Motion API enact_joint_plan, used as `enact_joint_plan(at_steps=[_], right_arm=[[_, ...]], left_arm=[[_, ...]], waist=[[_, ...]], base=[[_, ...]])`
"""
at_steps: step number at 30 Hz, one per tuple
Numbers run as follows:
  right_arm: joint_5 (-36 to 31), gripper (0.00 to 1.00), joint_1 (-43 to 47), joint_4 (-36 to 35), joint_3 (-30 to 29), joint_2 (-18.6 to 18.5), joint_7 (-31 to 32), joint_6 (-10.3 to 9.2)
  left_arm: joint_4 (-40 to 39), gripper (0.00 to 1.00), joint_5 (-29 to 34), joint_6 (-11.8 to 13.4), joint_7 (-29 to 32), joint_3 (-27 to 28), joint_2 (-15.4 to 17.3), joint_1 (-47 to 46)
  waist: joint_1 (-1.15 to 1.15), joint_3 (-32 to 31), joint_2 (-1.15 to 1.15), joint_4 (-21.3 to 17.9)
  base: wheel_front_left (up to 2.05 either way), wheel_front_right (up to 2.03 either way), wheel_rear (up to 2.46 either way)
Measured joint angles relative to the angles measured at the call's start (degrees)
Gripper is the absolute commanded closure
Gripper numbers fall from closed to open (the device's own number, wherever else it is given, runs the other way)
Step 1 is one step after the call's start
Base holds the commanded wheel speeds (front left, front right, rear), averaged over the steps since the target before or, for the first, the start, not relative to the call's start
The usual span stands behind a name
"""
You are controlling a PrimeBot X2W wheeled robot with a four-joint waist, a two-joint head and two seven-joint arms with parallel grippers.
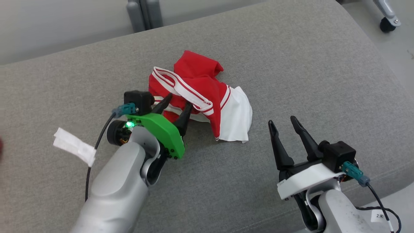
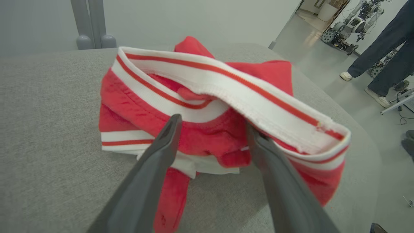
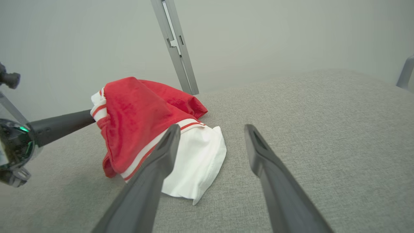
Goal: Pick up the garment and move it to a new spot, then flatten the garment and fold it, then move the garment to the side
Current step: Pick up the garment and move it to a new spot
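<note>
Left gripper [image 2: 213, 124] parted at garment [image 2: 194, 81]; legs [image 2: 372, 53] beyond

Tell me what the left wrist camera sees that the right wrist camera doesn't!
Left wrist view: a person's legs and another robot far off. Right wrist view: the right gripper, open beside the garment. Both: the red and white garment crumpled on the grey cushion, with the left gripper open at it.

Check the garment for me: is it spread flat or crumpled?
Crumpled. The garment lies heaped on the grey cushion, its striped waistband looped upward over overlapping red and white layers.
</note>
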Motion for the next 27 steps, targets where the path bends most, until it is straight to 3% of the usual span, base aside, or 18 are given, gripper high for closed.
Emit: enact_joint_plan(at_steps=[8, 16, 21, 27], right_arm=[[-0.9, 0.00, 2.5, 0.4, -2.0, 0.0, 0.0, 0.00], [-1.2, 0.00, 4.1, 0.5, -3.2, 0.0, 0.0, 0.00], [-1.5, 0.00, 4.6, 0.5, -4.0, 0.0, 0.0, 0.00], [-1.6, 0.00, 5.5, 0.7, -5.6, 0.0, 0.0, 0.00]], left_arm=[[-9.8, 0.00, -2.2, 0.2, -7.9, 1.9, 6.4, 11.9], [-21.7, 0.00, -4.3, 1.8, -12.9, 9.9, 10.0, 22.6], [-30.1, 0.00, 1.5, 2.5, -13.2, 18.3, 9.6, 28.9], [-34.7, 0.00, 9.9, 2.1, -13.3, 23.8, 7.1, 35.6]], waist=[[0.00, -3.5, 0.00, 5.2], [0.00, -6.7, 0.00, 11.0], [0.00, -8.2, 0.00, 13.8], [0.00, -9.4, 0.00, 15.7]], base=[[0.00, 0.00, 0.00], [0.00, 0.00, 0.00], [0.00, 0.00, 0.00], [0.00, 0.00, 0.00]])
